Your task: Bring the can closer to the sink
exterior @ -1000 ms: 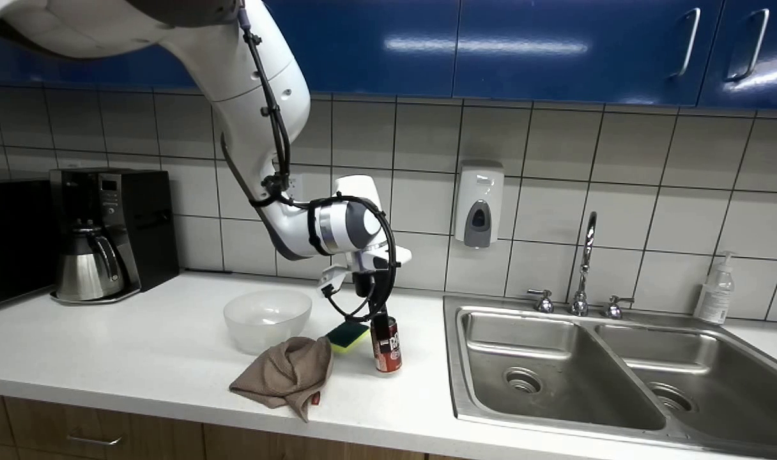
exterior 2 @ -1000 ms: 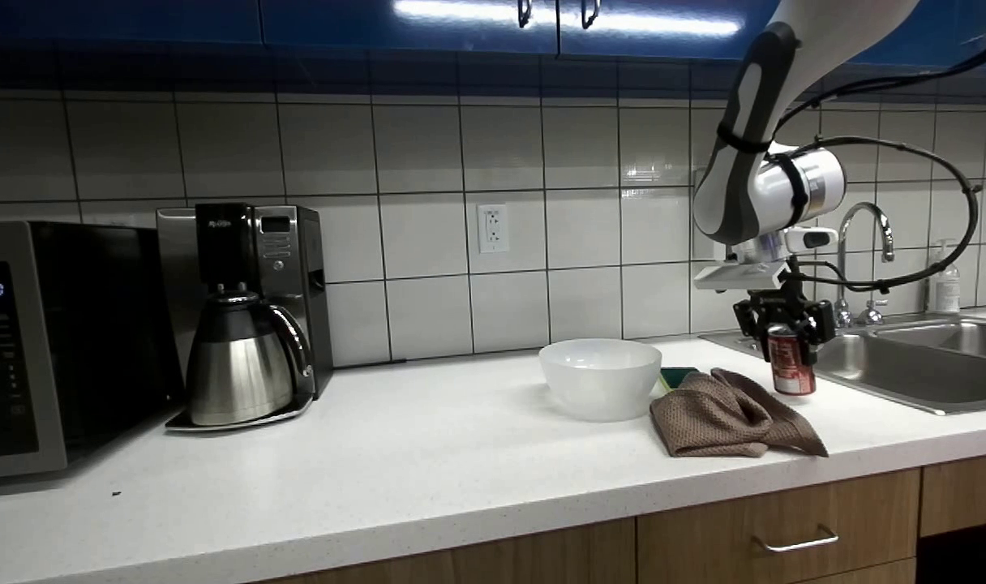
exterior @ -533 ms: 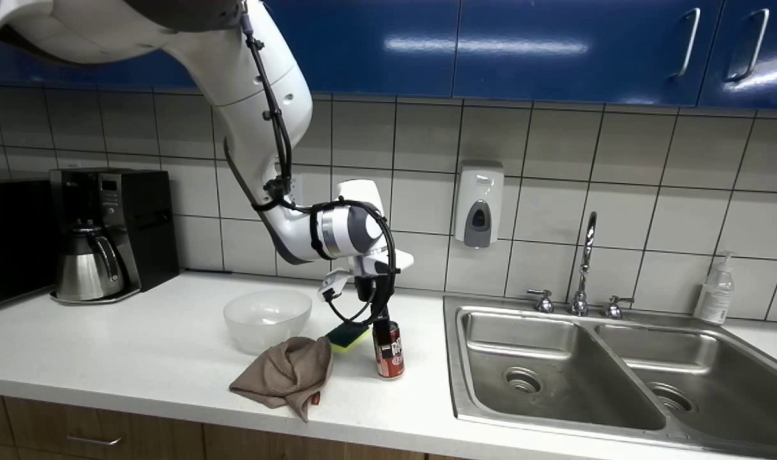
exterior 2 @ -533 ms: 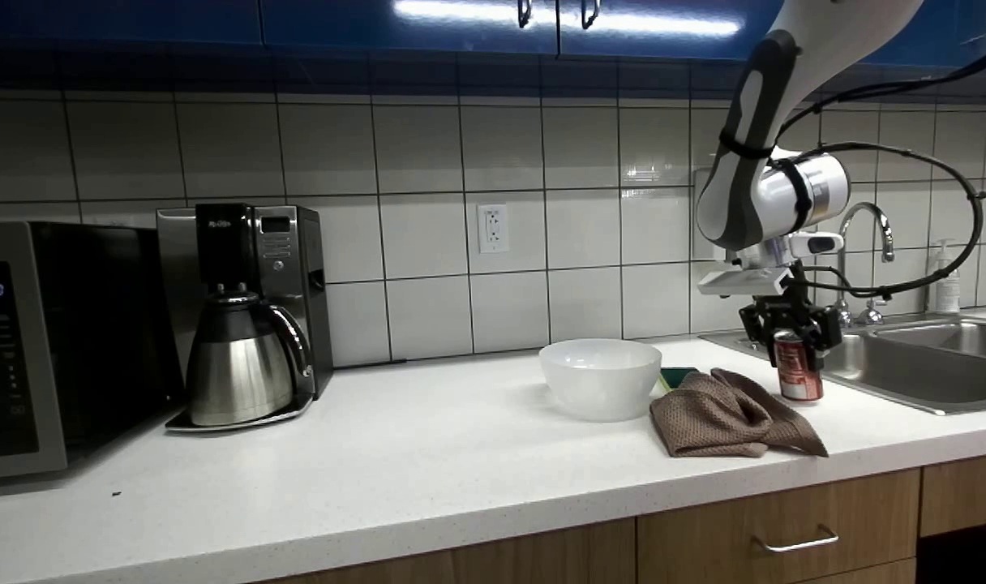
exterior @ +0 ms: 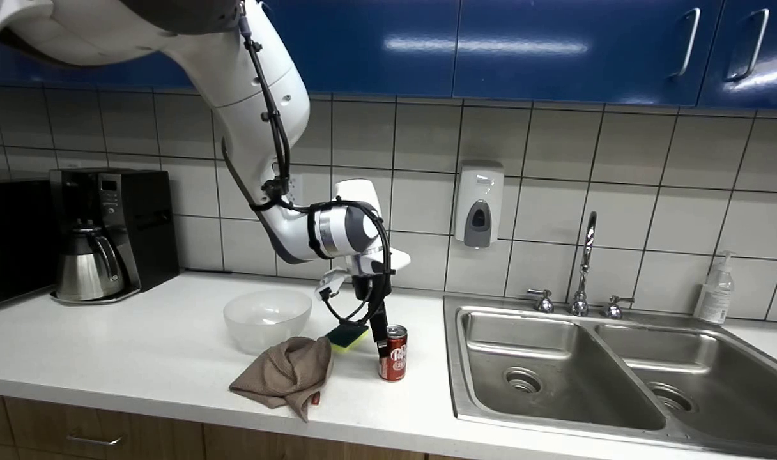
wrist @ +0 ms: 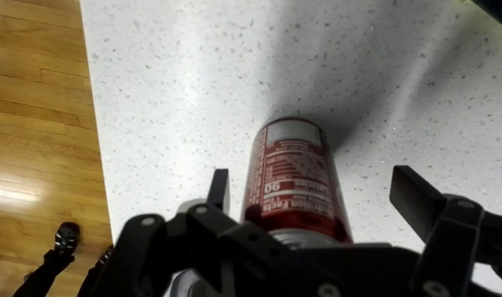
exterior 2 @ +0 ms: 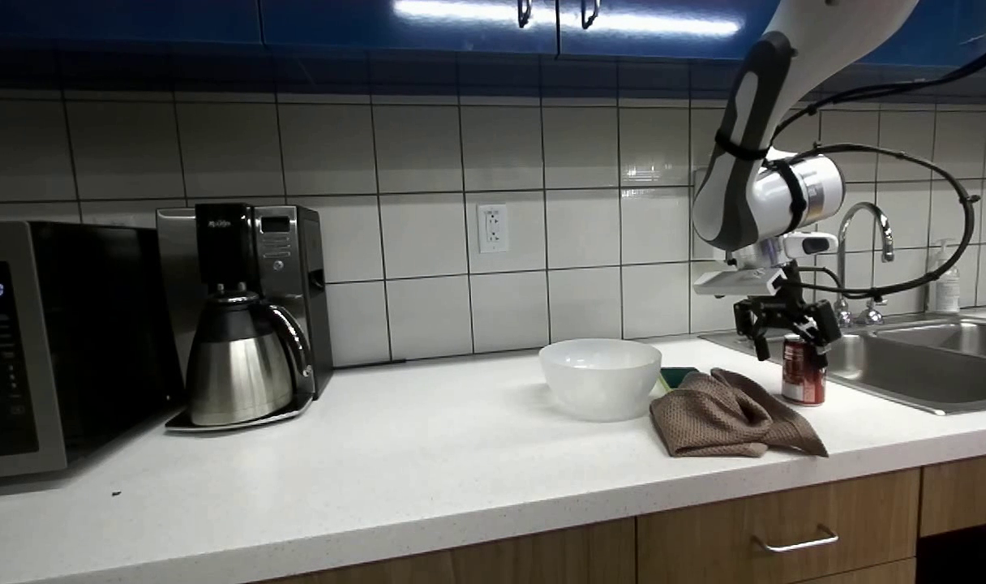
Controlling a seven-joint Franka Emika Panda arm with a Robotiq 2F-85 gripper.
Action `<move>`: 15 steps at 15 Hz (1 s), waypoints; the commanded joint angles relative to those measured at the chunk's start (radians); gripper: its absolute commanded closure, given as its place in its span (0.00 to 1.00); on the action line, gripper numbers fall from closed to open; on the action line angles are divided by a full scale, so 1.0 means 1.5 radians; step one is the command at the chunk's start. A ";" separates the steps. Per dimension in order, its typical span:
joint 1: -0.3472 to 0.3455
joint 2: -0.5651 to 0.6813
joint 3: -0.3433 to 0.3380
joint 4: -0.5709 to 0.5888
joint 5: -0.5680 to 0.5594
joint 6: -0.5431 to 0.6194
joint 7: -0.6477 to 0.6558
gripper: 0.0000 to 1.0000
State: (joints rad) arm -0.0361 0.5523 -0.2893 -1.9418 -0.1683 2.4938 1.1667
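So the can is standing upright on the desk, pretty close to the sink, with a bare strip of desk running between them. In both exterior views the sink is lying at roughly 3 o'clock from it. The end effector is hanging over the can and its fingers are standing apart, one on each side going by the wrist view. There, a thin bit of desk is showing between the can and the finger at its 9 o'clock, and a way bigger gap is showing at 3. In an exterior view a finger is overlapping the can's 9 o'clock edge, and I'm struggling to tell if it's touching.

Clocking everything from the can in an exterior view: a sponge is lying at 10ish, a brown cloth is lying all bunched up near 9, and a frosted bowl is sitting further out between 9 and 10. The faucet is standing at about 2, and a soap dispenser is hanging on the tiled wall at 1. In an exterior view a coffee maker and a microwave are sitting way off at 9. In the wrist view, wood floor is showing past the desk edge toward 9, and a black shoe is resting on it between 8 and 9.
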 commanded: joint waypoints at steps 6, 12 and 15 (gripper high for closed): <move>0.063 -0.069 0.021 -0.004 0.000 -0.048 -0.018 0.00; 0.049 -0.127 0.121 -0.018 0.085 -0.128 -0.129 0.00; 0.043 -0.158 0.153 -0.020 0.153 -0.183 -0.225 0.00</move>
State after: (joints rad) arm 0.0658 0.3948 -0.1163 -1.9385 -0.0221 2.3044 0.9720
